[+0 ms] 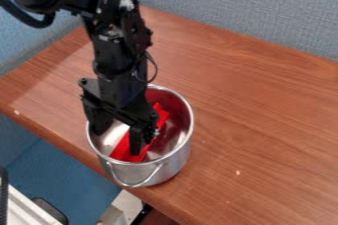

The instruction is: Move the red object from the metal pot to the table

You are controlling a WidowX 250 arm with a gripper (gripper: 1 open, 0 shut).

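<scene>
The red object (148,130), a flat ridged plastic block, lies slanted inside the metal pot (179,156), so nothing is moved yet. The gripper (126,128) hangs into the shiny round pot, jaws spread wide, holding nothing. The wood-grain table (251,71) awaits it.

The red object (142,136) lies tilted inside the shiny metal pot (169,162) on the wooden table (251,91).

I see a bright red object (148,130) in the shiny silver metal pot (142,160), on my reddish-brown wood-grain worktop (251,81); black gripper (125,128), blue wall (264,7).
</scene>
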